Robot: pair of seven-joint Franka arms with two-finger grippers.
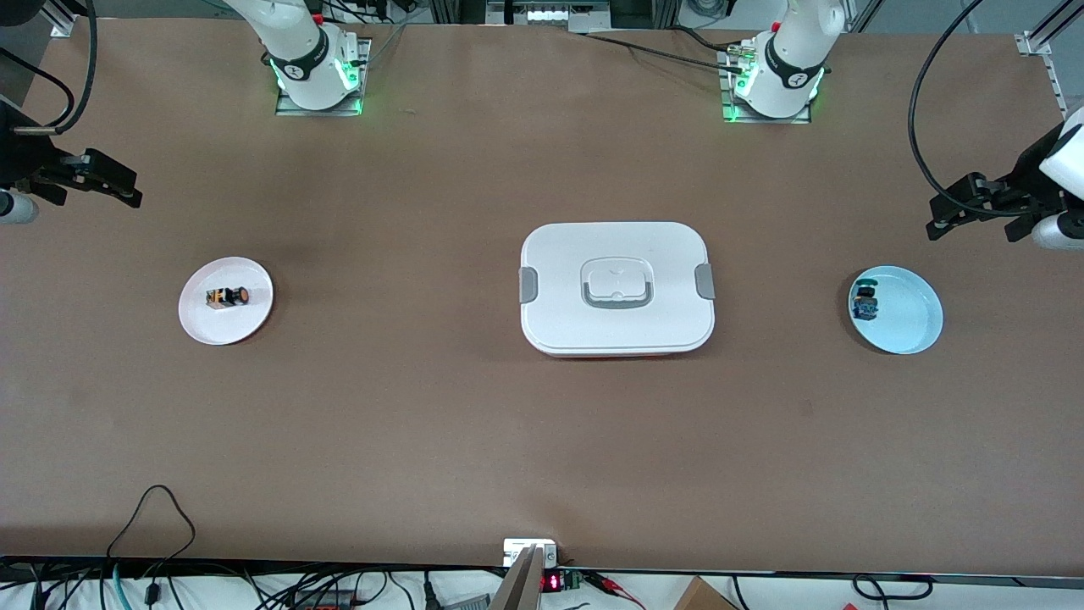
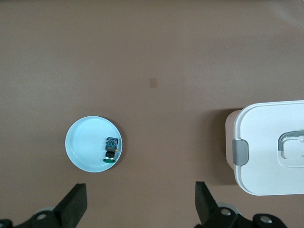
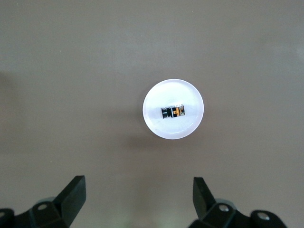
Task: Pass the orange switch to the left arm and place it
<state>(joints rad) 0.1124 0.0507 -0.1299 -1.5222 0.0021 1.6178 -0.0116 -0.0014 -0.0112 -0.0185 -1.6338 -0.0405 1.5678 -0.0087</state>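
Note:
The orange switch (image 1: 229, 297) lies on its side on a small white plate (image 1: 203, 326) toward the right arm's end of the table; in the right wrist view the switch (image 3: 173, 112) sits mid-plate. My right gripper (image 1: 127, 186) (image 3: 138, 183) hangs open and empty high over that end, away from the plate. The white box (image 1: 616, 326) (image 2: 266, 156), lid on with grey clips, stands in the middle of the table. My left gripper (image 1: 936, 219) (image 2: 141, 190) is open and empty, high over the left arm's end.
A light blue plate (image 1: 910, 318) (image 2: 85, 147) toward the left arm's end holds a small blue-bodied switch with a green top (image 1: 865, 302) (image 2: 111, 149). Cables and a small device (image 1: 530, 552) line the table edge nearest the camera.

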